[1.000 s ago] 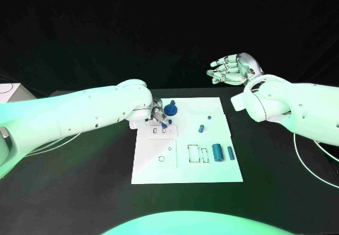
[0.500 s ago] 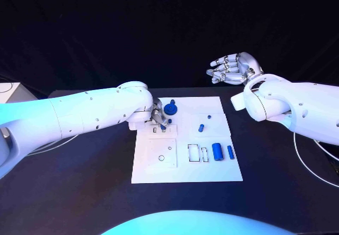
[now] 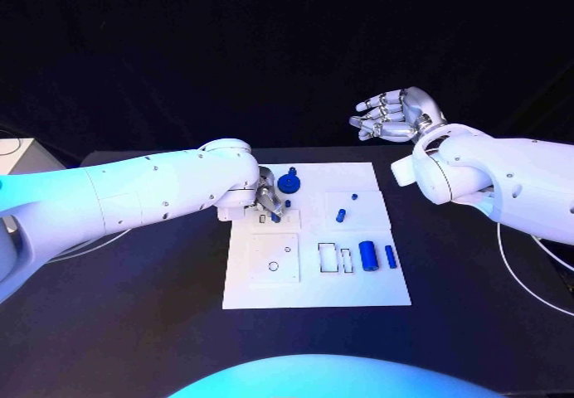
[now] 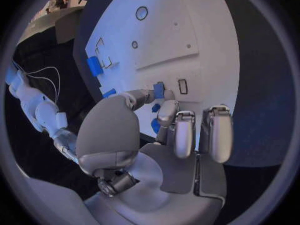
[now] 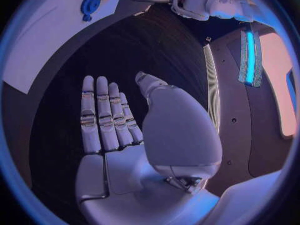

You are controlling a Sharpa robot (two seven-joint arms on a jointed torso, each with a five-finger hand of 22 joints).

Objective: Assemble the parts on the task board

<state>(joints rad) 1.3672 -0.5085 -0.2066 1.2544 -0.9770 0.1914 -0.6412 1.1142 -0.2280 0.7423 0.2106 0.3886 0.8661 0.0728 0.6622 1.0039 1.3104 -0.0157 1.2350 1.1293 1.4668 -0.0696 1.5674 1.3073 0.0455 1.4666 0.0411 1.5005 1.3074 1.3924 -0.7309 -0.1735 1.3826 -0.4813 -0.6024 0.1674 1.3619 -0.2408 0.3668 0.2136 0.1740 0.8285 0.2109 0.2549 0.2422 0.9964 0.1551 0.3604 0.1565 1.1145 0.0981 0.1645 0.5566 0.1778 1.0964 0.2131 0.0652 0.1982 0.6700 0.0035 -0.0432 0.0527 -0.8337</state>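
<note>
— What do you have in your left wrist view?

— Your left hand [image 4: 164, 135] over the white task board [image 4: 206, 40], pinching a small blue part [image 4: 159, 89] between thumb and a fingertip, just beside a small rectangular slot [image 4: 182, 86].

— Anything else blue?

— You can see two blue pieces [image 4: 155, 116] close under the fingers [image 4: 214, 131], and further blue parts [image 4: 95, 65] near the board's far edge. Two round holes [image 4: 142, 13] sit beyond.
</note>
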